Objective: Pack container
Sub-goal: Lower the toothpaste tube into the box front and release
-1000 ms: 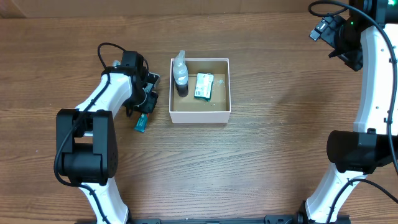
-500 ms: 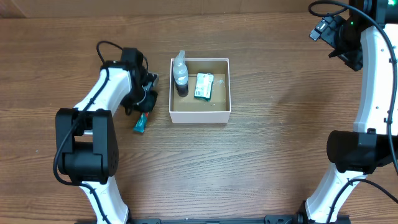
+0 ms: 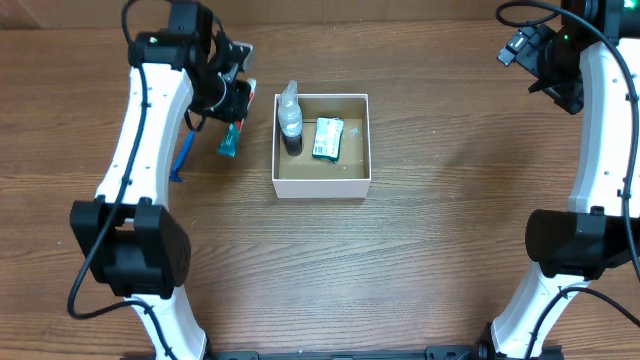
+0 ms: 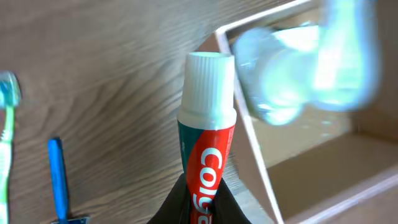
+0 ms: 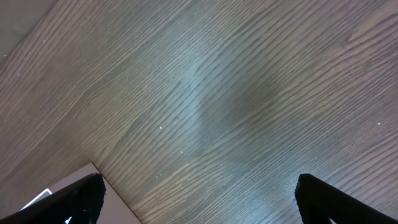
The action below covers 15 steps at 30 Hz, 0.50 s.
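Container (image 3: 322, 187): centre of the overhead view, flat on the wooden table (image 3: 450, 250); white walls, brown floor.
In the container: a clear bottle (image 3: 290, 120) stands against the left wall, with a green-and-white soap packet (image 3: 327, 138) just beside it, to its right.
Left gripper (image 3: 232, 105): upper left of the overhead view, left of the container's upper-left corner, clamped on a toothpaste tube (image 3: 229, 141).
Tube, wrist view: the toothpaste tube (image 4: 205, 143) has its white cap toward the top of the frame. The two dark fingers (image 4: 177, 208) pinch its lower end and hide the end of the lettering (only "Colg" reads).
Tube and table: probably lifted clear, though the overhead angle does not settle it.
Bottle, wrist view: a pale blur at the upper right, outline lost.
Container, wrist view: only two corners and part of the floor show; the rest is cut off at the right edge.
Loose items: a blue handle (image 3: 183, 157) lies left of the tube; a green toothbrush (image 4: 6, 143) is cut off at the left edge of the wrist view.
Right gripper (image 5: 199, 183): fingers wide apart over bare wood, nothing between them; only the tips show at the bottom corners.
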Each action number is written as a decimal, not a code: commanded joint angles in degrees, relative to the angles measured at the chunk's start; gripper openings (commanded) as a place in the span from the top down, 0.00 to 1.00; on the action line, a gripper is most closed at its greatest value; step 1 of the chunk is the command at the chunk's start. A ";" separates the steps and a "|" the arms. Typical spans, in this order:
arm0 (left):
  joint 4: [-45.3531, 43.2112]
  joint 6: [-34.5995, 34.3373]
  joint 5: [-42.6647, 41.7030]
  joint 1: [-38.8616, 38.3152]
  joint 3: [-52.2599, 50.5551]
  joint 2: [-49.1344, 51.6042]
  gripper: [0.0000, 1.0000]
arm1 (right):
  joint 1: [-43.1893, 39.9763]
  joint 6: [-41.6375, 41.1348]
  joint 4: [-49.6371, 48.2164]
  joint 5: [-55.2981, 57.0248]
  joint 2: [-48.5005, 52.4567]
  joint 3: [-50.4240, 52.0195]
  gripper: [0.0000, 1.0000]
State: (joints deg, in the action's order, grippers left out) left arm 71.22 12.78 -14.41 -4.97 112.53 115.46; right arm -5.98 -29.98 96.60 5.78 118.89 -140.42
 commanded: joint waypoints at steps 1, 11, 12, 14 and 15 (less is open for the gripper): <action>1.64 5.97 -3.23 -2.49 3.74 -5.49 0.93 | -0.15 0.00 -0.24 -0.04 -0.48 -0.44 0.00; 4.68 18.73 -4.59 -14.40 3.67 -8.39 0.89 | -0.15 0.00 -0.24 -0.04 -0.48 -0.44 0.00; 4.76 19.87 -3.96 -15.63 3.65 -8.20 0.88 | -0.15 0.00 -0.24 -0.04 -0.48 -0.44 0.00; 4.74 21.68 -1.66 -17.86 3.56 -7.58 0.87 | -0.15 0.00 -0.24 -0.04 -0.48 -0.44 0.00; 4.76 23.17 0.44 -19.45 3.39 -6.97 0.86 | -0.15 0.00 -0.24 -0.04 -0.48 -0.44 0.00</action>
State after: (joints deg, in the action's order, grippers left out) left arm 75.77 29.08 -17.30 -21.39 115.00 107.79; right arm -5.98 -30.02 96.62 5.78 118.89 -140.42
